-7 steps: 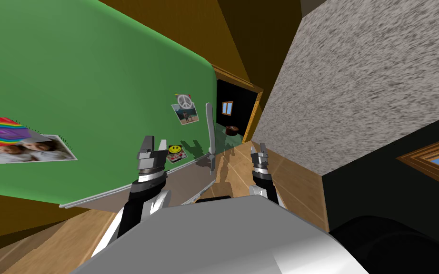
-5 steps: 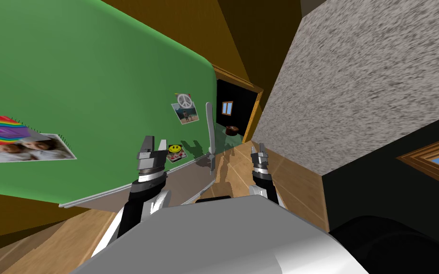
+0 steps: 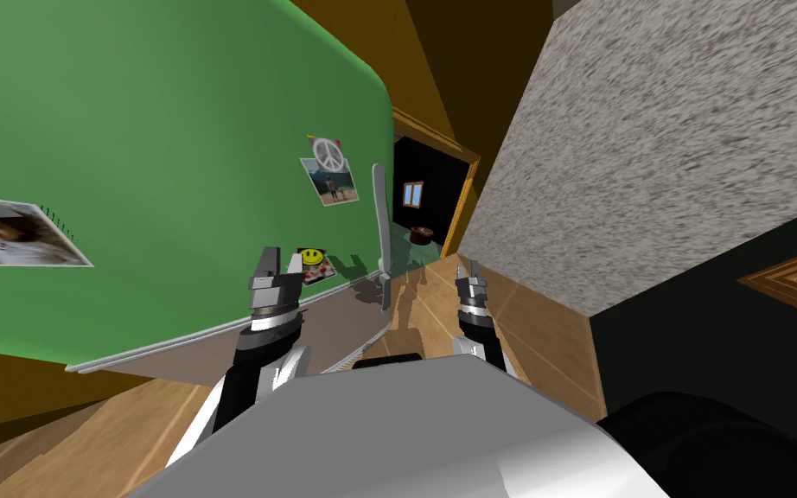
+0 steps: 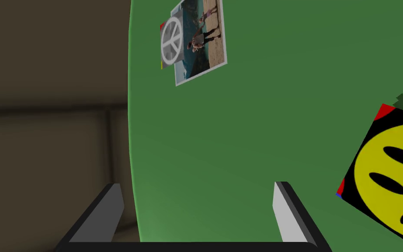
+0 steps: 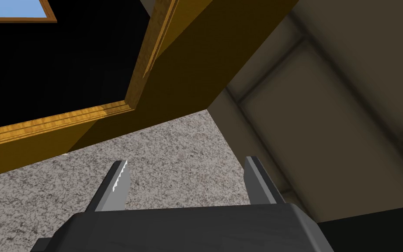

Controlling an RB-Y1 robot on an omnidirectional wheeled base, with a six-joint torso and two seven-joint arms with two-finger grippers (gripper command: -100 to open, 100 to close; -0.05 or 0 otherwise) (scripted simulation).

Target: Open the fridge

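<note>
While our left end effector point(image 3: 280, 256) hung wide open with nothing between its two pale grey, blade-like fingers point(image 4: 283, 213), it sat close in front of the large green fridge door point(image 3: 172, 164) with rounded corners, near that door's lower edge. Seen from the wrist, the door's curved top edge ran up between the fingers. One finger stood against green and the other against a dim brown background. Just beside the end effector was a yellow smiley-face magnet point(image 3: 312, 257) on a black square. Higher on the door, a grey peace-sign magnet point(image 3: 328, 155) pinned a small white-bordered beach photo point(image 3: 334, 185). The long, slim, pale grey handle point(image 3: 379, 238) stood upright along the door's edge, to the right of our left end effector and apart from it; neither end effector touched it. A larger portrait photo point(image 3: 8, 240) lay farther left on the door. Our right end effector point(image 3: 472, 270) was likewise spread wide and empty, held over the wooden plank floor point(image 3: 526, 337), well apart from the handle and beside a speckled grey wall point(image 3: 647, 147). Beyond the handle, an orange-brown wooden door frame point(image 3: 466, 203) opened onto a black area point(image 3: 440, 183) in which a small framed window point(image 3: 412, 194) hung.
</note>
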